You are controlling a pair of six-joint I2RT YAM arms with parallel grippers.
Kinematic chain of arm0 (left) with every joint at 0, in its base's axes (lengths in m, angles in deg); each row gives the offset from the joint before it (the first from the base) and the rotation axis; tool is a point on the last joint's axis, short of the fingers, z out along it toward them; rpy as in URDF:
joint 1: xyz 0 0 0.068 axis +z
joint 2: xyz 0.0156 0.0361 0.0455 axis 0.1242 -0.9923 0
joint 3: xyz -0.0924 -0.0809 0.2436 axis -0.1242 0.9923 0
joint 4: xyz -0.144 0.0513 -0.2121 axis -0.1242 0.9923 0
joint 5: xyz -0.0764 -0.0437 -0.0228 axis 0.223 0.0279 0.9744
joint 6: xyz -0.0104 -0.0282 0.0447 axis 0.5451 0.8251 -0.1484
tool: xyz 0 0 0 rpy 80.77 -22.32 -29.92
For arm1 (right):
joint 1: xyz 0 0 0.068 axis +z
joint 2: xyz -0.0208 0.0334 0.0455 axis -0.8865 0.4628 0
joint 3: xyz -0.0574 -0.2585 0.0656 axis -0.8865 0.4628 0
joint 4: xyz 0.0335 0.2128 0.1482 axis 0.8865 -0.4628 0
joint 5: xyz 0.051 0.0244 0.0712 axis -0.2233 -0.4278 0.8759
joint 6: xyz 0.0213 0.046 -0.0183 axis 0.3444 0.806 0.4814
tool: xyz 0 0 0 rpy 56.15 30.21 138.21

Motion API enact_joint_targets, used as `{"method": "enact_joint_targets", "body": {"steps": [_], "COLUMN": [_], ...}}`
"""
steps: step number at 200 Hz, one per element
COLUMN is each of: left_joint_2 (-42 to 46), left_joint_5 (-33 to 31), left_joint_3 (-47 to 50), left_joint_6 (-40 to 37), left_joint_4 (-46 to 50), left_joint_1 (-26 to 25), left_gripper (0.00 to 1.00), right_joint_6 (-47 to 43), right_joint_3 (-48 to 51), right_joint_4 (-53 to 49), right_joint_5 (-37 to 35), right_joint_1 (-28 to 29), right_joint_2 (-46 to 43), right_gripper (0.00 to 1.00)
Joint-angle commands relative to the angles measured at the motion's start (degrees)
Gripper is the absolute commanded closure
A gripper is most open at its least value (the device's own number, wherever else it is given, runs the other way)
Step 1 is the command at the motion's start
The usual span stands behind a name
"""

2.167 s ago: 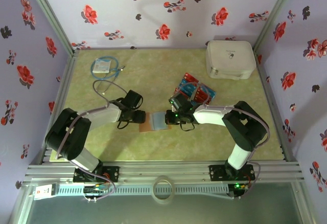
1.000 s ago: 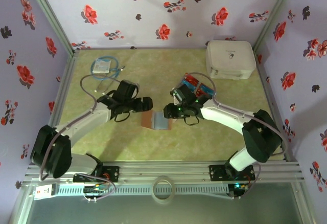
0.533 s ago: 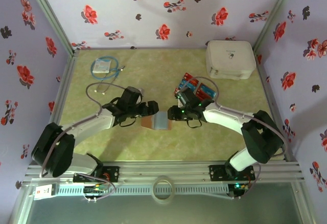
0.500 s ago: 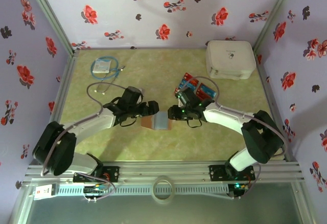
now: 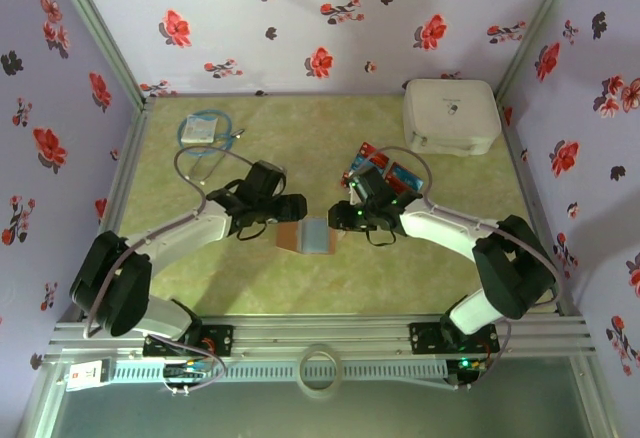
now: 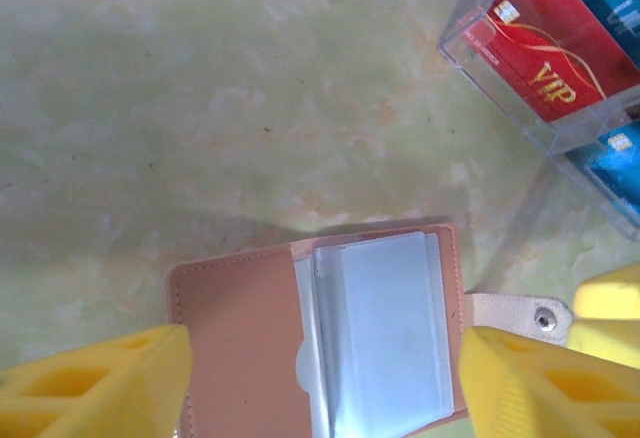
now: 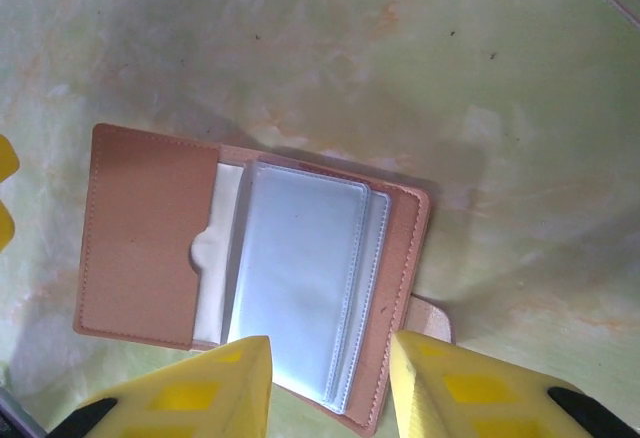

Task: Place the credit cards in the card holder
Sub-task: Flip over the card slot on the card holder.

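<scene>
Both arms reach inward, elbows bent, wrists low over the table. We log the left claw wide open and empty. The card holder lies unfolded just below it, between its fingers. The right claw is open more narrowly, holding nothing, its tips over the holder's grey pockets. The left wrist view adds the credit cards, red and blue, in a clear tray ahead-right of that claw. The table is mottled green and the walls are lilac and flowered.
</scene>
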Motion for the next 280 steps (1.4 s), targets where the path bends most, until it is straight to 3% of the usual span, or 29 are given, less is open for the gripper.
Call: {"method": "enact_joint_targets", "body": {"steps": [1, 26, 89, 168, 280], "left_joint_2": [-2.1, -3.8, -5.9, -8.4, -8.1], "left_joint_5": [-2.7, -3.8, -4.1, -5.2, -5.3], "left_joint_3": [-2.2, -2.1, -1.9, 3.2, 8.4], "left_joint_6": [-2.4, -2.5, -4.1, -4.6, -5.8], "left_joint_4": [4.1, 4.1, 3.5, -1.6, -8.9], "left_joint_1": [-1.2, -2.3, -3.2, -3.6, -3.7], "left_gripper": [0.35, 0.46, 0.58, 0.60, 0.53], "right_joint_6": [0.7, 1.0, 2.2, 3.2, 3.6], "right_joint_3": [-2.7, -3.8, -5.0, -5.4, -7.6], "right_joint_4": [1.1, 1.7, 4.3, 6.0, 6.8], "right_joint_5": [0.9, 1.5, 3.5, 4.3, 4.9], "right_joint_1": [-0.3, -0.3, -0.3, -0.3, 0.5], "right_joint_2": [1.9, 3.7, 7.8, 9.8, 13.3], "right_gripper": [0.65, 0.66, 0.69, 0.73, 0.77]}}
